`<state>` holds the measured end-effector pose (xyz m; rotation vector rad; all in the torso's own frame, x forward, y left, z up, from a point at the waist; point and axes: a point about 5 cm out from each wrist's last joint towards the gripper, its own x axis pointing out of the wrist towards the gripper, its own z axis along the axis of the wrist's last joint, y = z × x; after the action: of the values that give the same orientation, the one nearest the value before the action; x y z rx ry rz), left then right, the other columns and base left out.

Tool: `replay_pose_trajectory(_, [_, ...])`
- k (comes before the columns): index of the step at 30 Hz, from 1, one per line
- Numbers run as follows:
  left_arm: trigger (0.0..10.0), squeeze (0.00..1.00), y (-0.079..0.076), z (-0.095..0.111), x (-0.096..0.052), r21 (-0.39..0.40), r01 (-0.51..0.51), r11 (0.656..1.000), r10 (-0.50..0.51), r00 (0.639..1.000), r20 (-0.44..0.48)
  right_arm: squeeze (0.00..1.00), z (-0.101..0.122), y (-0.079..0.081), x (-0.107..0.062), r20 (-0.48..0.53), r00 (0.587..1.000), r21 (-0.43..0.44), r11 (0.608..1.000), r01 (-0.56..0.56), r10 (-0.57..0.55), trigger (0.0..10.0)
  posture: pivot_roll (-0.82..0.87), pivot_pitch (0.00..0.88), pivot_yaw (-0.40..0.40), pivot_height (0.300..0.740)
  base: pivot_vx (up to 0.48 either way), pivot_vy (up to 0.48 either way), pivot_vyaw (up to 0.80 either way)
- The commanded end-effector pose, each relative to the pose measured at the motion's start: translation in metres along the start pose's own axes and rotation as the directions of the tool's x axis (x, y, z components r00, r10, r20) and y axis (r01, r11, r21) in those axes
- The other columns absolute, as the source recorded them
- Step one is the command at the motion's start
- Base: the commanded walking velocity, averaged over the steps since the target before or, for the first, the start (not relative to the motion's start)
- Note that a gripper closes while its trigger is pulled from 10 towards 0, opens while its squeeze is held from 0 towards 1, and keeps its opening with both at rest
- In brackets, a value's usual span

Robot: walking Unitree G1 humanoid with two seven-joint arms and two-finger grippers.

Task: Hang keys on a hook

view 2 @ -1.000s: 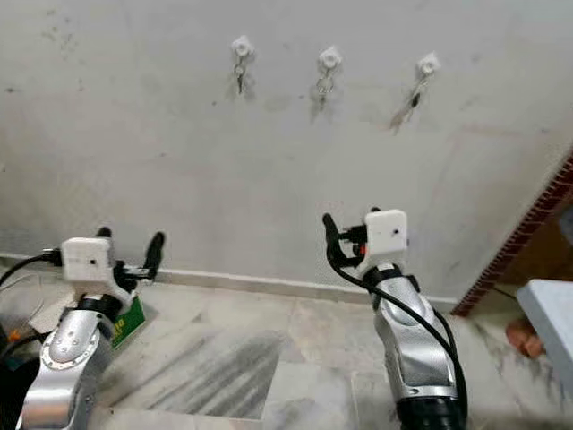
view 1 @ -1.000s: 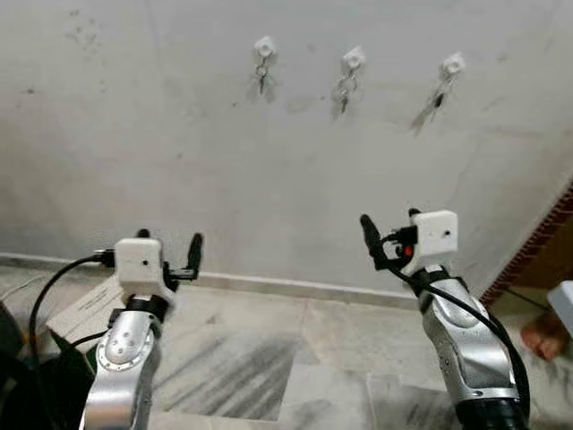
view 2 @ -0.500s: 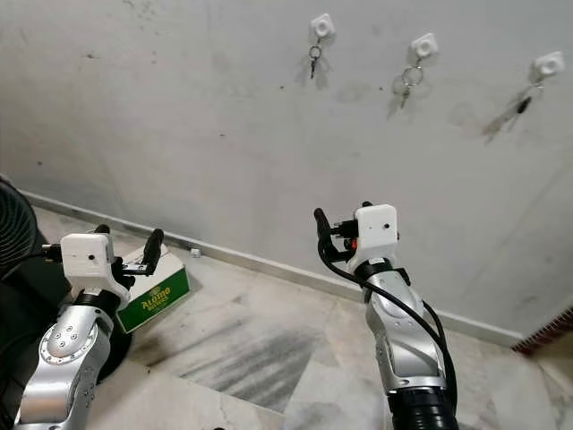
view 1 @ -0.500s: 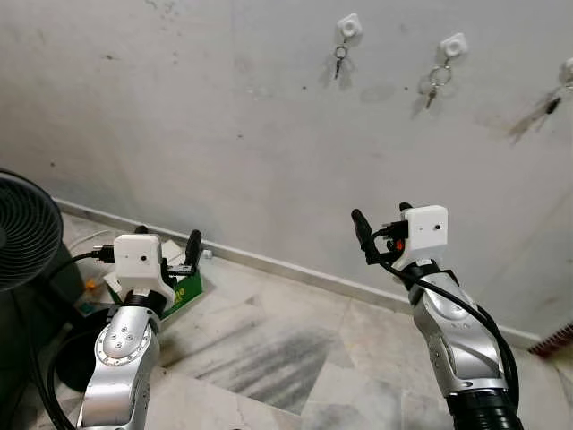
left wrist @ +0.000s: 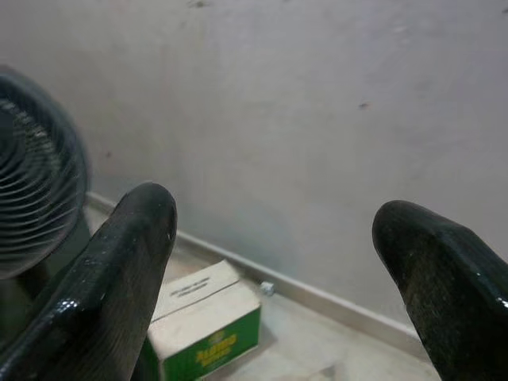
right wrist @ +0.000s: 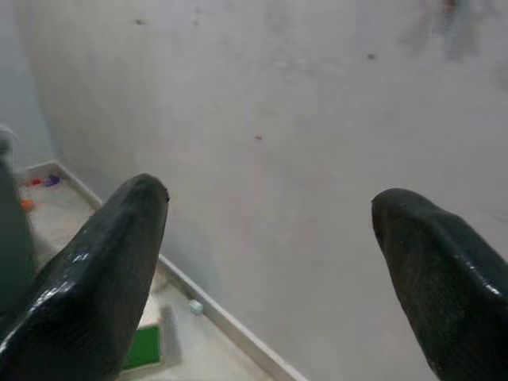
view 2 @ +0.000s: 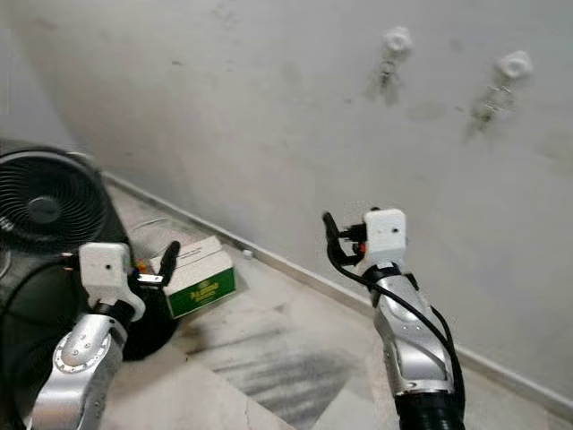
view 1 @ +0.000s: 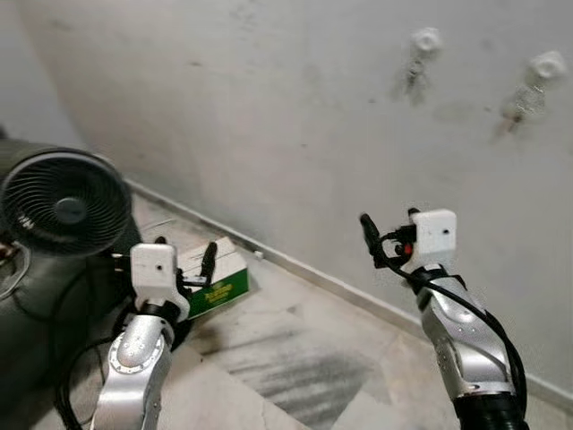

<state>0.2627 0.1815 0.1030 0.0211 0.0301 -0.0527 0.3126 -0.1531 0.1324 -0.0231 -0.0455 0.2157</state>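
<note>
Two white hooks [view 1: 426, 38] [view 1: 545, 63] sit high on the grey wall, each with a set of keys [view 1: 414, 68] [view 1: 517, 100] hanging from it, blurred. My left gripper [view 1: 185, 256] is raised low on the left, open and empty, well below and left of the hooks. My right gripper [view 1: 390, 224] is held up in front of the wall, open with nothing between its fingers, below the hooks. In the left wrist view the fingers [left wrist: 119, 262] frame bare wall and the box. The right wrist view has its fingers [right wrist: 103, 262] wide apart before bare wall.
A black floor fan [view 1: 58, 202] stands at the left near the wall. A green and white carton [view 1: 215, 274] lies on the marble floor [view 1: 295, 367] by the skirting. A small white object [view 1: 258, 254] lies at the wall's foot.
The camera has swung left: the hooks slid to the right edge, one left the picture, and the fan came into view. Both arms keep the same raised pose, grippers open.
</note>
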Motion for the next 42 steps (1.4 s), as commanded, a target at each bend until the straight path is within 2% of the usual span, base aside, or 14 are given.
replay_pose_trajectory(1, [10.0, 0.00, 0.004, -0.001, 0.001, 0.004, -0.012, 1.000, 0.012, 1.000, -0.006, 0.00, 0.005, -0.005, 0.000, 0.015, 1.000, -0.001, 1.000, 0.005, -0.005, 10.0, 0.11, 0.000, -0.030, 0.740, 0.000, 0.000, 0.00])
replay_pose_trajectory(11, [10.0, 0.00, 0.016, -0.011, 0.001, -0.001, -0.029, 1.000, 0.029, 0.997, -0.065, 0.00, -0.004, -0.016, 0.004, -0.015, 0.999, -0.023, 0.999, 0.033, -0.034, 10.0, 0.11, 0.000, -0.026, 0.740, 0.000, 0.000, 0.00])
replay_pose_trajectory(15, [10.0, 0.00, 0.023, -0.011, 0.008, 0.003, -0.034, 0.999, 0.034, 0.997, -0.065, 0.00, -0.021, -0.032, 0.005, -0.089, 0.992, -0.025, 0.996, 0.082, -0.084, 10.0, 0.11, 0.000, -0.028, 0.740, 0.000, 0.000, 0.00])
replay_pose_trajectory(21, [10.0, 0.00, 0.054, -0.041, 0.009, 0.034, -0.128, 0.991, 0.132, 0.975, -0.176, 0.00, -0.049, -0.048, 0.006, -0.211, 0.965, -0.019, 0.987, 0.157, -0.157, 10.0, 0.10, 0.000, -0.040, 0.740, 0.000, 0.000, 0.00])
replay_pose_trajectory(23, [10.0, 0.00, 0.063, -0.065, 0.007, -0.006, -0.177, 0.984, 0.168, 0.946, -0.278, 0.00, -0.066, -0.051, 0.003, -0.280, 0.946, -0.029, 0.986, 0.164, -0.165, 10.0, 0.10, 0.000, -0.048, 0.740, 0.000, 0.000, 0.00])
replay_pose_trajectory(25, [10.0, 0.00, 0.063, -0.085, 0.002, -0.037, -0.186, 0.982, 0.160, 0.917, -0.365, 0.00, -0.082, -0.053, -0.003, -0.352, 0.917, -0.016, 0.981, 0.194, -0.187, 10.0, 0.10, 0.000, -0.052, 0.740, 0.000, 0.000, 0.00])
replay_pose_trajectory(26, [10.0, 0.00, 0.060, -0.104, -0.006, -0.047, -0.188, 0.981, 0.148, 0.886, -0.440, 0.00, -0.095, -0.055, -0.011, -0.408, 0.889, -0.010, 0.975, 0.224, -0.208, 10.0, 0.09, 0.000, -0.053, 0.740, 0.000, 0.000, 0.00])
replay_pose_trajectory(29, [10.0, 0.00, 0.059, -0.115, -0.013, -0.049, -0.193, 0.980, 0.145, 0.859, -0.491, 0.00, -0.104, -0.055, -0.017, -0.448, 0.866, -0.017, 0.970, 0.241, -0.222, 10.0, 0.09, 0.000, -0.055, 0.740, 0.000, 0.000, 0.00])
replay_pose_trajectory(34, [10.0, 0.00, 0.050, -0.146, -0.032, -0.052, -0.198, 0.979, 0.120, 0.764, -0.634, 0.00, -0.136, -0.044, -0.040, -0.584, 0.783, -0.039, 0.970, 0.239, -0.216, 10.0, 0.10, 0.000, -0.073, 0.740, 0.000, 0.000, 0.00])
replay_pose_trajectory(35, [10.0, 0.00, 0.050, -0.146, -0.032, -0.052, -0.198, 0.979, 0.120, 0.764, -0.634, 0.00, -0.136, -0.044, -0.040, -0.584, 0.783, -0.039, 0.970, 0.239, -0.216, 10.0, 0.10, 0.000, -0.073, 0.740, 0.000, 0.000, 0.00])
replay_pose_trajectory(36, [10.0, 0.00, 0.049, -0.155, -0.040, -0.011, -0.170, 0.985, 0.114, 0.704, -0.701, 0.00, -0.145, -0.041, -0.048, -0.624, 0.750, -0.046, 0.968, 0.246, -0.220, 10.0, 0.10, 0.000, -0.076, 0.740, 0.000, 0.000, 0.00])
replay_pose_trajectory(38, [10.0, 0.00, 0.048, -0.164, -0.049, 0.005, -0.143, 0.990, 0.097, 0.646, -0.757, 0.00, -0.151, -0.037, -0.054, -0.650, 0.728, -0.038, 0.967, 0.253, -0.216, 10.0, 0.09, 0.000, -0.076, 0.740, 0.000, 0.000, 0.00])
replay_pose_trajectory(40, [10.0, 0.00, 0.044, -0.170, -0.056, -0.014, -0.121, 0.993, 0.063, 0.603, -0.795, 0.00, -0.159, -0.032, -0.061, -0.683, 0.705, -0.043, 0.974, 0.221, -0.190, 10.0, 0.07, 0.000, -0.066, 0.740, 0.000, 0.000, 0.00])
replay_pose_trajectory(42, [10.0, 0.00, 0.039, -0.171, -0.055, -0.021, -0.100, 0.995, 0.043, 0.599, -0.800, 0.00, -0.163, -0.031, -0.067, -0.702, 0.688, -0.047, 0.976, 0.211, -0.183, 10.0, 0.06, 0.000, -0.062, 0.740, 0.000, 0.000, 0.00])
